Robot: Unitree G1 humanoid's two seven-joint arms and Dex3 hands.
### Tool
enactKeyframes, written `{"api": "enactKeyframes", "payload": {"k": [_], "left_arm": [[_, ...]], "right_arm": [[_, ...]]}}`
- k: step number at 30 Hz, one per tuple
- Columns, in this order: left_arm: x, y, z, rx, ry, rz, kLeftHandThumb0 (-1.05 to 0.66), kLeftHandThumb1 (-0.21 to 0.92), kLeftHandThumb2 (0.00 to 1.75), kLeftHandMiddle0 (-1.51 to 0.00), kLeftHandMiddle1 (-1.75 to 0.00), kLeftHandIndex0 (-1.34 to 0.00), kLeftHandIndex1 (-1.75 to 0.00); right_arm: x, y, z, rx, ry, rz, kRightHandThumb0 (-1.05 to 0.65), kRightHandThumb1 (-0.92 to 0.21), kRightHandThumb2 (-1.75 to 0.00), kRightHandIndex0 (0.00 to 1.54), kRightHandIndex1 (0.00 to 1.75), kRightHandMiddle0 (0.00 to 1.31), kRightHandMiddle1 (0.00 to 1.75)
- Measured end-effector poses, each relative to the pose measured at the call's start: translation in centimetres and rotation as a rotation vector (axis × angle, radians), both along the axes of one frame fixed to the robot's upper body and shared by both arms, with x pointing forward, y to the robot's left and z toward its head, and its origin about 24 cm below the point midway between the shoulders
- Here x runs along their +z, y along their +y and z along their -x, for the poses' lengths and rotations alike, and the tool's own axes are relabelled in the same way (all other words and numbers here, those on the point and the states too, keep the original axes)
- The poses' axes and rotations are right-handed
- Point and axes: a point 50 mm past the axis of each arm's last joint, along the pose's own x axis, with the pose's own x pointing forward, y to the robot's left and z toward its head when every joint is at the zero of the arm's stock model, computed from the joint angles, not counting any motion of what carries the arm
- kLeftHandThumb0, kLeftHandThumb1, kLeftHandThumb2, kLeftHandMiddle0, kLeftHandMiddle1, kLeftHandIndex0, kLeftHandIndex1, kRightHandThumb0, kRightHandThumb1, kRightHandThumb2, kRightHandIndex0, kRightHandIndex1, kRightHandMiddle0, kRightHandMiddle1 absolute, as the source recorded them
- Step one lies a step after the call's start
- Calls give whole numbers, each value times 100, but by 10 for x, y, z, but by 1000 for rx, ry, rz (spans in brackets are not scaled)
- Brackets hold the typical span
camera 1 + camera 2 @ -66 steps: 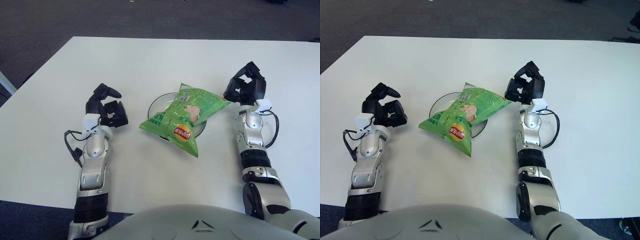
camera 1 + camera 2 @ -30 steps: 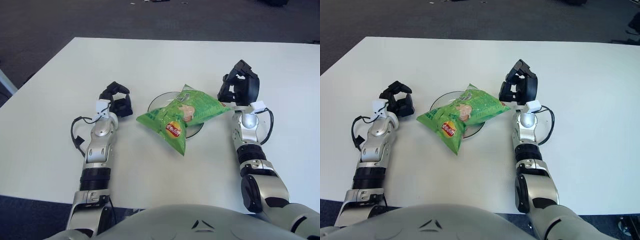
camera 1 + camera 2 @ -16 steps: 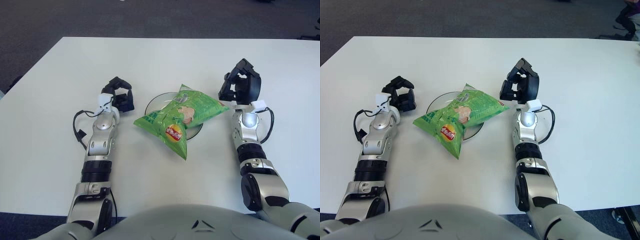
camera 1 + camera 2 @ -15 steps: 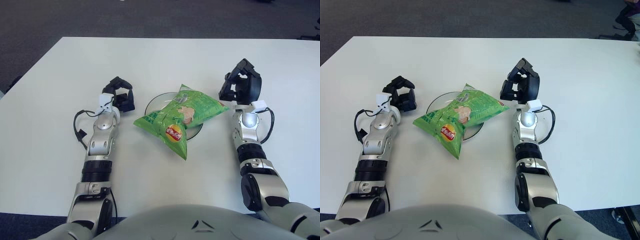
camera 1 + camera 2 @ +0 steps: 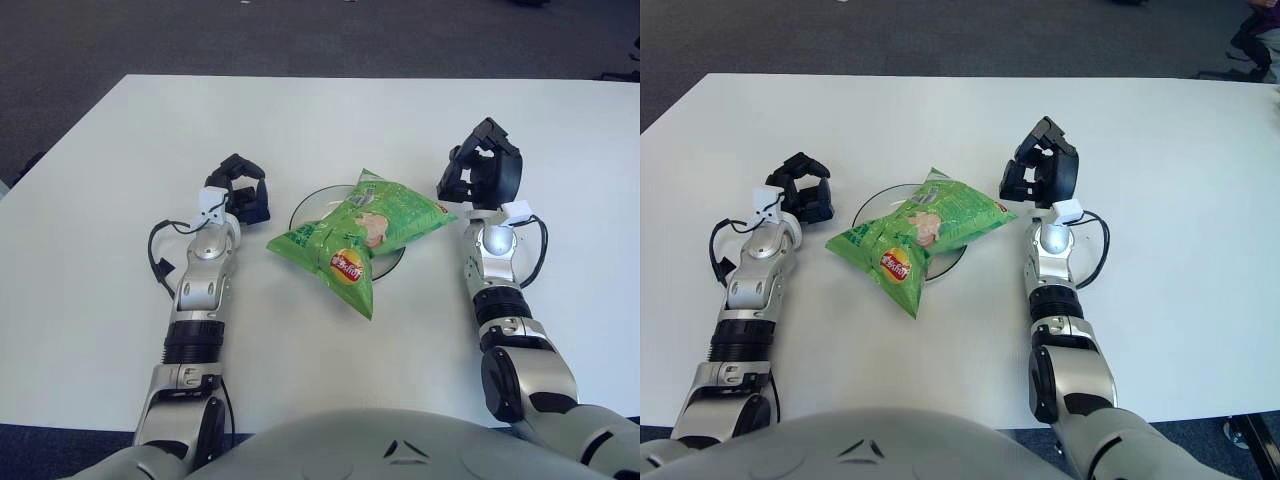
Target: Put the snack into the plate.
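Note:
A green bag of crisps (image 5: 360, 235) lies across a small clear plate (image 5: 312, 203) at the middle of the white table; its lower end hangs past the plate's near rim. My right hand (image 5: 481, 174) is just right of the bag's upper corner, apart from it, with its dark fingers curled and holding nothing. To the left of the plate is my left hand (image 5: 242, 193), its fingers also curled and holding nothing.
The white table (image 5: 330, 120) stretches back to a far edge, with dark carpet (image 5: 300, 35) beyond. Cables loop beside both forearms, black (image 5: 160, 268) on the left and black (image 5: 535, 260) on the right.
Over the earlier frames both arms and the view shifted, and the left hand came in closer to the plate. In the last half second nothing visibly moved.

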Motion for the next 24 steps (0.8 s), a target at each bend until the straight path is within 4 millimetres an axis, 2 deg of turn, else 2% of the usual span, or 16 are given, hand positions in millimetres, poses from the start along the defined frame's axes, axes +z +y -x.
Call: {"api": "enactKeyframes", "payload": {"k": [24], "left_arm": [[3,-2,1,-29,-2,5,-49,30,134,-131,-175,-63,-175]], "right_arm": [[-6,-1,-5,-63,105,-14,-56,-14,-153,134,175,76,175]]}}
